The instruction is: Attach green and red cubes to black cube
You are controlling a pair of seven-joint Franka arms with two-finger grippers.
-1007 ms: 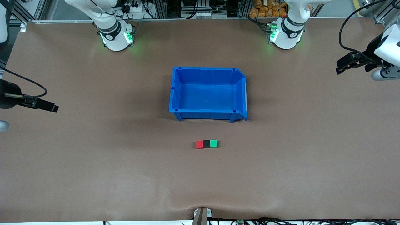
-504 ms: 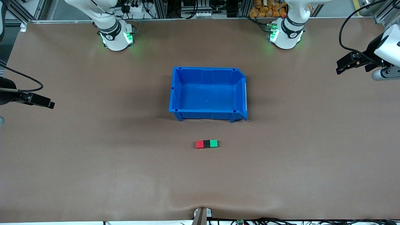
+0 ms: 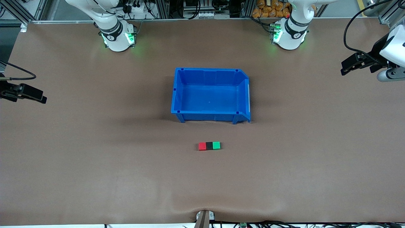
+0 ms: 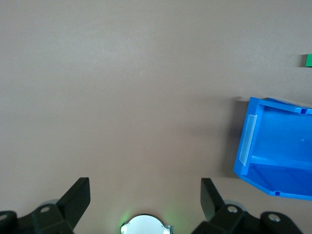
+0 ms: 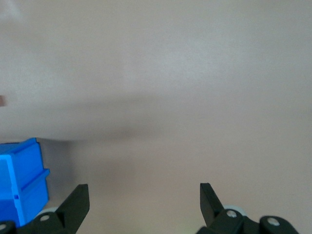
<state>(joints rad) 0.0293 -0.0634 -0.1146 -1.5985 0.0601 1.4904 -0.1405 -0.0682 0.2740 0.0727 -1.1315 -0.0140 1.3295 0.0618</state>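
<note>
Red cube (image 3: 202, 146), black cube (image 3: 209, 145), green cube (image 3: 216, 145) sit touching in row, black between, nearer camera than bin (image 3: 176, 95). Assembly looks done.

Left gripper (image 3: 349, 66) released, empty, over table at left arm's end. Right gripper (image 3: 30, 94) released, empty, over right arm's end. Both well apart from row.

Step in hand, judged: retreat. Stay high and clear; avoid nudging row.

Bin empty. Nothing blocks.

counter (image 3: 95, 164): brown matt cover, cloth-like, slight ripples
bin (image 3: 177, 95): blue plastic, smooth, semi-gloss
cubes, red (image 3: 202, 146) / black (image 3: 209, 146) / green (image 3: 216, 145): plain, smooth, matt
hand fingers (image 4: 75, 200): black, matt
</note>
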